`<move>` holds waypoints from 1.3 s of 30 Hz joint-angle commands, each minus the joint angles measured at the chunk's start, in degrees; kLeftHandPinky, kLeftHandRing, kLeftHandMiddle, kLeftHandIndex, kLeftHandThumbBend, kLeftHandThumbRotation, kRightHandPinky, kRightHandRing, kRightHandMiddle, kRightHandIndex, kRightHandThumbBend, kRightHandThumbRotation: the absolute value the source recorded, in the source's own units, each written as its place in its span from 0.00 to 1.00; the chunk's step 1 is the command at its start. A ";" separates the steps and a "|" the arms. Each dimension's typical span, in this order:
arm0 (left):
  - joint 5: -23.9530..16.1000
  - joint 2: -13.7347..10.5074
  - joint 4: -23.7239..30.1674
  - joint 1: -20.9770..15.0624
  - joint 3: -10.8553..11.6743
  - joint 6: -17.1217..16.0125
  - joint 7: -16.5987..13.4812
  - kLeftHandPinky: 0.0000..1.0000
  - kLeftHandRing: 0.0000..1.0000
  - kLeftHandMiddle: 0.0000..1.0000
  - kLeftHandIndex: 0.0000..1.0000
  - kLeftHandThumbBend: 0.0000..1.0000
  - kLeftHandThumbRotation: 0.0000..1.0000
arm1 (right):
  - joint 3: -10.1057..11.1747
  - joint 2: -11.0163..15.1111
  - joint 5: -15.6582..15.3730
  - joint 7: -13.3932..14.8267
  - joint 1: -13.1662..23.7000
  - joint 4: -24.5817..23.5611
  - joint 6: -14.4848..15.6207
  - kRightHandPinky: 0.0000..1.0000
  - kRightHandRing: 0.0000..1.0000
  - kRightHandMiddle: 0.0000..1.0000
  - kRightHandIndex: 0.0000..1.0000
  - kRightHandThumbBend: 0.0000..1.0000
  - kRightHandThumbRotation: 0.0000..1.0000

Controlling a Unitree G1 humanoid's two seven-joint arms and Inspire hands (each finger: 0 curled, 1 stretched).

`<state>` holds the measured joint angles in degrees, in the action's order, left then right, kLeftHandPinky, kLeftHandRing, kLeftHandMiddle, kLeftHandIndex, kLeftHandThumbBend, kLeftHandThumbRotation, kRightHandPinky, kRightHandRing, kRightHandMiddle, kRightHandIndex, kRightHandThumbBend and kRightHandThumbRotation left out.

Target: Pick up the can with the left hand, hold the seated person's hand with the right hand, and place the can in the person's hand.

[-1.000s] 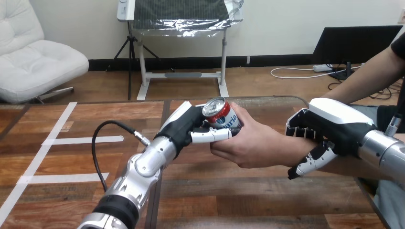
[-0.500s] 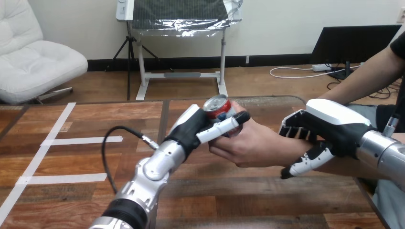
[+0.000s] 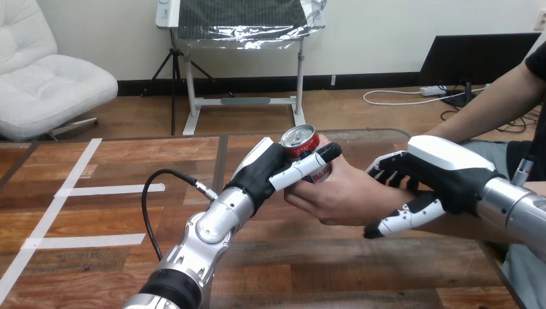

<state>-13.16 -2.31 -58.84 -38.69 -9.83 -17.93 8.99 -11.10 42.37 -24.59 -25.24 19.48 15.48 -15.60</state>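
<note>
A red and silver can [image 3: 302, 145] stands upright in the person's hand [image 3: 344, 193], whose fingers wrap round its lower part above the table's middle. My left hand [image 3: 263, 170] is against the can's left side with its thumb [image 3: 306, 167] lying straight across the can's front; its other fingers are hidden behind the can. My right hand [image 3: 451, 168] sits over the person's wrist. Its fingers [image 3: 388, 168] spread loosely above the wrist and its thumb [image 3: 400, 217] reaches out straight below, not closed on it.
The wooden table [image 3: 116, 212] has white tape lines [image 3: 67, 187] at the left. A black cable [image 3: 154, 199] loops off my left forearm. The person's forearm [image 3: 489, 109] comes in from the right edge.
My left thumb has straightened across the can and the hand rose slightly with it. My right hand's fingers and thumb have stretched out from the person's wrist.
</note>
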 commanded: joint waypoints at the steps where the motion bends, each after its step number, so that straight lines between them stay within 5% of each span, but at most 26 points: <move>1: -0.15 -0.49 3.08 -0.72 -0.14 -1.63 -0.63 0.76 0.85 0.85 0.81 0.79 0.87 | -0.19 -2.01 1.18 -0.22 0.28 -2.22 -0.14 0.56 0.69 0.71 0.72 0.85 0.53; 22: 0.02 -1.23 4.65 1.55 0.75 -2.06 -2.62 0.78 0.84 0.84 0.79 0.81 0.88 | 0.86 -2.67 1.34 1.01 -0.96 -2.74 -0.31 0.55 0.68 0.71 0.72 0.84 0.55; 39: -1.13 -2.26 10.53 6.65 1.02 -5.52 -8.19 0.78 0.88 0.87 0.83 0.86 0.94 | 4.77 -6.24 10.57 2.50 -3.74 -1.19 -3.09 0.61 0.74 0.78 0.82 0.93 0.91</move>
<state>-14.06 -2.72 -52.97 -32.14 -9.84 -21.49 2.97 -8.23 39.09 -17.43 -24.00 15.77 14.47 -17.14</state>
